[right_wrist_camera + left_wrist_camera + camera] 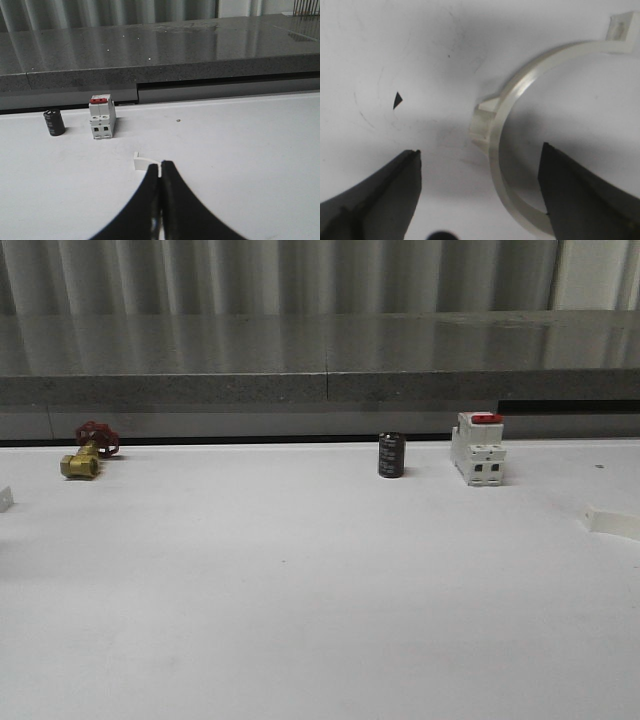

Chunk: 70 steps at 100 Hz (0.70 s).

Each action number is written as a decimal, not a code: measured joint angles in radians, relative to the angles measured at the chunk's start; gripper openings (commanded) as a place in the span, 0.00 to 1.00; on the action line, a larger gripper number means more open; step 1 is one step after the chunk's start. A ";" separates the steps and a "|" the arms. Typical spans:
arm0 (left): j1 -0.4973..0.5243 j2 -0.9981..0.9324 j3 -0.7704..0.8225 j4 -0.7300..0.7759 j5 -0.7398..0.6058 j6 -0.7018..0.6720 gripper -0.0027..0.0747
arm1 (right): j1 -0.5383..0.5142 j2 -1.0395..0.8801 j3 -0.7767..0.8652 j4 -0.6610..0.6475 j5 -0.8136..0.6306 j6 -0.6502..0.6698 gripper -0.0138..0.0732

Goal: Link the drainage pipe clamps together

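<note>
On the matte white surface point(300, 590), one translucent white plastic clamp half point(520, 135) lies flat as a smooth semicircular band with small flat tabs, its curve between the spread dark fingers of the left gripper point(480, 165). The right gripper point(160, 182) has its tapered black fingers pressed together on the thin edge of the other clamp half point(145, 162). Farther back stand a boxy white breaker point(478, 448), a black cylinder point(391, 455) and a brass valve point(85, 455).

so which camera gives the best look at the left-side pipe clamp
The left wrist view: the clamp half shows its curved band and end tabs, lying between the open left pincer fingers. The front view catches just a white sliver at the table's left edge.
</note>
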 measured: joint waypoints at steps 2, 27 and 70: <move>0.000 0.005 -0.004 0.000 0.000 0.000 0.67 | 0.000 0.000 0.000 0.000 0.000 0.000 0.08; 0.000 0.060 -0.050 0.000 0.002 0.018 0.67 | 0.000 0.000 0.000 0.000 0.000 0.000 0.08; 0.000 0.089 -0.060 -0.002 -0.012 0.018 0.22 | 0.000 0.000 0.000 0.000 0.000 0.000 0.08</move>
